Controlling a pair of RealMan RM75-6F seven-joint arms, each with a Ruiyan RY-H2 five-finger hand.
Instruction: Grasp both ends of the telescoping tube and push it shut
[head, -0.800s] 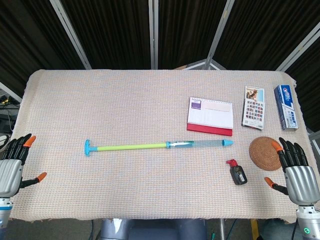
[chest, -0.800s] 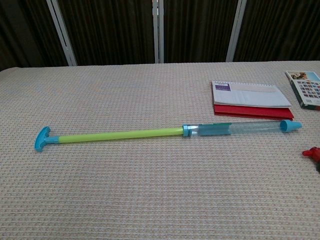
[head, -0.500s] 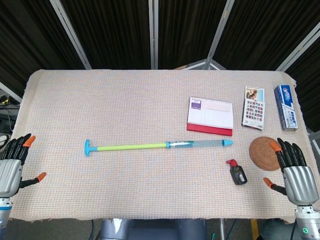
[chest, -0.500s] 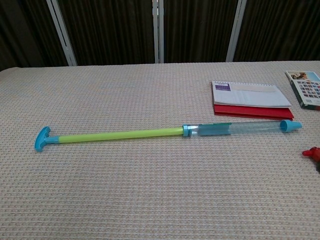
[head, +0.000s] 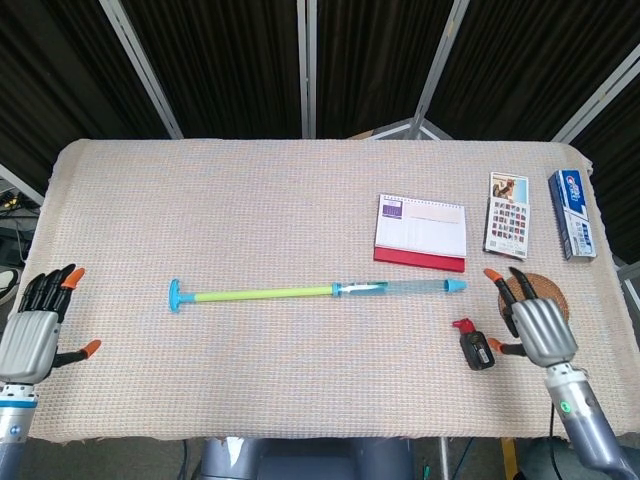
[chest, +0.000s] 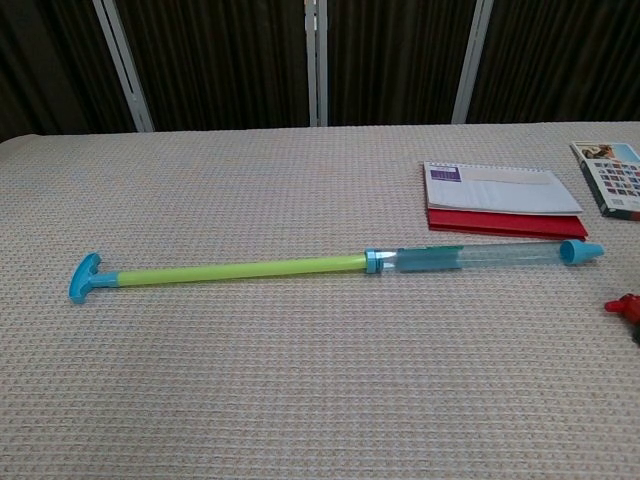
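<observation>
The telescoping tube (head: 315, 291) lies extended across the middle of the table: a blue T-handle at its left end, a yellow-green rod, then a clear barrel with a blue cap at the right end. The chest view shows the telescoping tube (chest: 330, 264), with no hand in it. My left hand (head: 36, 330) is open at the table's front left corner, far from the handle. My right hand (head: 535, 322) is open over the front right of the table, a little right of and below the capped end, holding nothing.
A red-based desk calendar (head: 421, 232) stands just behind the barrel. A small red-and-black object (head: 474, 345) lies next to my right hand, which partly covers a round woven coaster (head: 553, 291). A card booklet (head: 507, 215) and a blue box (head: 572, 213) sit at the back right.
My right hand has moved left and forward over the coaster, toward the tube's capped end. My left hand has shifted slightly inward. The tube has not moved.
</observation>
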